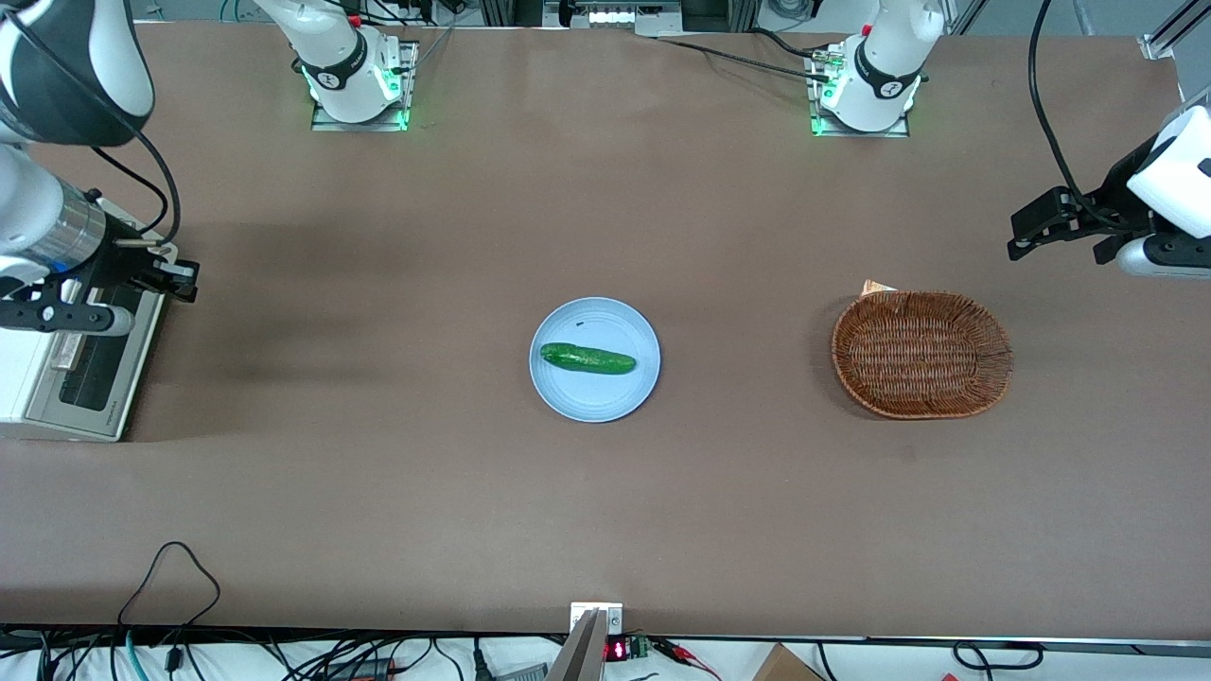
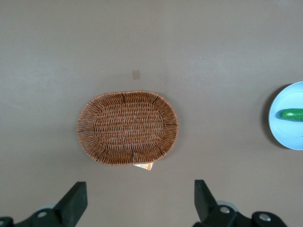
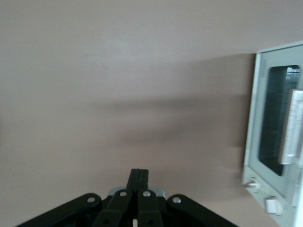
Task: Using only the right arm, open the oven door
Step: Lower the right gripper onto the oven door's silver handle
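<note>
The small white toaster oven (image 1: 28, 378) stands at the working arm's end of the table. Its oven door (image 1: 95, 364), a silver-grey frame round a dark window, faces the table's middle and lies flat against the oven body. In the right wrist view the oven door (image 3: 274, 127) shows with its pale bar handle (image 3: 291, 125) and the knobs (image 3: 271, 205) beside it. The right arm's gripper (image 1: 189, 281) hangs above the oven's end that is farther from the front camera, apart from the handle. The gripper (image 3: 139, 174) is shut, fingers pressed together, holding nothing.
A light blue plate (image 1: 568, 402) with a green cucumber (image 1: 587, 358) sits at the table's middle. A brown wicker basket (image 1: 998, 355) lies toward the parked arm's end, also seen in the left wrist view as the basket (image 2: 85, 127). Cables hang along the table's near edge.
</note>
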`<state>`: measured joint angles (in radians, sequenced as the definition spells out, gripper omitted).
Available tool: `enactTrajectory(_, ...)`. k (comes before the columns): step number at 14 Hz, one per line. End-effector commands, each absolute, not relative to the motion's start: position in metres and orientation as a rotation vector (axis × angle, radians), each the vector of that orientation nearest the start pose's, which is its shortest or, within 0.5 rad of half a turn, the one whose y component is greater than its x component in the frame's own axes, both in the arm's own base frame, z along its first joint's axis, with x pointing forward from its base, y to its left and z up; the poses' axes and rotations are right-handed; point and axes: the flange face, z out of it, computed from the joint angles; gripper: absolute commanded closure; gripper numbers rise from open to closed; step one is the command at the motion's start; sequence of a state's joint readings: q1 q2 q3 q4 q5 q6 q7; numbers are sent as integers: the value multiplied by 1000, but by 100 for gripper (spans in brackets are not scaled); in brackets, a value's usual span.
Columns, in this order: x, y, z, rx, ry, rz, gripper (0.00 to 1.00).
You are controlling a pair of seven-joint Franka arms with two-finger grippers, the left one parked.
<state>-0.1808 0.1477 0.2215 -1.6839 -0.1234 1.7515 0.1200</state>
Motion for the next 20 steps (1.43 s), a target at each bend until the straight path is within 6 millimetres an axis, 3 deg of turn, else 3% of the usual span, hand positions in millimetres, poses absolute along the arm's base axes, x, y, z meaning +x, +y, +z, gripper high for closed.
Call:
enactTrajectory(1, 605, -10, 480, -3334, 108, 159, 100)
enactTrajectory(5, 612, -51, 453, -3456, 183, 224, 100)
enactTrajectory(9, 619, -81, 418, -3584, 156, 313, 100)
enactTrajectory(11, 621, -100, 398, -3666, 331, 312, 100)
enactTrajectory(14, 622, -121, 370, -3708, 458, 285, 100)
enactTrajectory(15, 620, -133, 365, -3727, 471, 287, 100)
enactTrajectory(20, 616, -154, 348, -3747, 454, 254, 100)
